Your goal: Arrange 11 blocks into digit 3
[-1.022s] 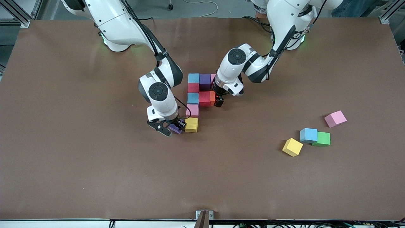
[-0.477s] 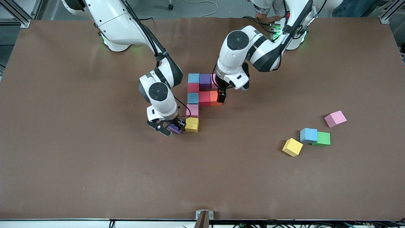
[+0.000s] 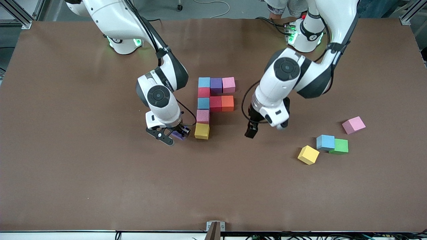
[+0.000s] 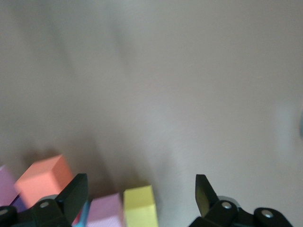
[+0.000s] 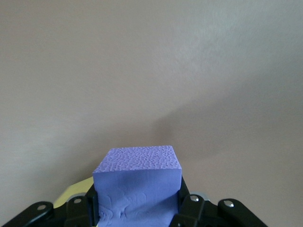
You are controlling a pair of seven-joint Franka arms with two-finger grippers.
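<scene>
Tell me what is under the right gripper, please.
The right gripper is shut on a purple cube, beside the yellow cube. The table beneath the purple cube is hidden.

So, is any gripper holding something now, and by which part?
The right gripper holds a purple block by two opposite side faces. The left gripper is open and empty.
</scene>
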